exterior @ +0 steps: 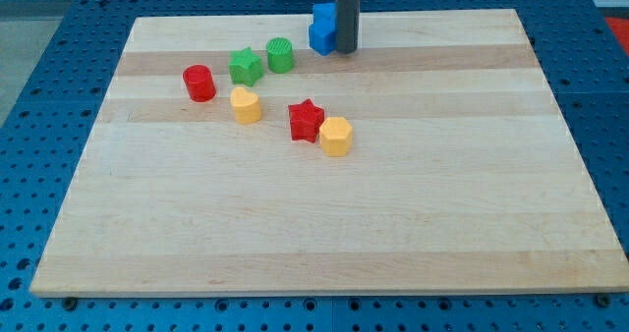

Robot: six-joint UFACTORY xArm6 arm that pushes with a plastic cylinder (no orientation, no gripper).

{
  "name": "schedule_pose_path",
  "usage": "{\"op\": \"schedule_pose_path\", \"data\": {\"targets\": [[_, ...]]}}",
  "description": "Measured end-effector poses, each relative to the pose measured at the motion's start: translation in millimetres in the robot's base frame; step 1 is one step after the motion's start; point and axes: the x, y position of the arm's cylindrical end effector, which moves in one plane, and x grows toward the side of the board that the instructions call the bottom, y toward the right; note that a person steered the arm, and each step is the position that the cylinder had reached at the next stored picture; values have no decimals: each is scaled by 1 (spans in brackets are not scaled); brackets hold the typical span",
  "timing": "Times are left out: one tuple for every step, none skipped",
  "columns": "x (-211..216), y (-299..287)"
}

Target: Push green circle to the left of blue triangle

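Observation:
The green circle [280, 54] stands near the view's top, left of centre, right next to a green star [246, 66]. Two blue blocks sit at the top centre: one [322, 35] in front and one [323, 16] behind; I cannot tell which is the triangle. My tip [346, 50] is just right of the front blue block, touching or nearly touching it. The green circle is about 65 px to the left of my tip.
A red cylinder [200, 83] lies at the left. A yellow block [246, 105] sits below the green star. A red star [307, 120] touches a yellow hexagon [336, 136] near the middle. The wooden board [314, 224] rests on a blue pegboard table.

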Motion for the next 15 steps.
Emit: {"op": "schedule_pose_path", "data": {"targets": [[44,-4],[70,-45],[71,-90],[56,-103],[46,-102],[48,-101],[34,-101],[31,-101],[35,-101],[15,-105],[-18,-112],[-36,-118],[-40,-130],[-43,-161],[-62,-159]]}}
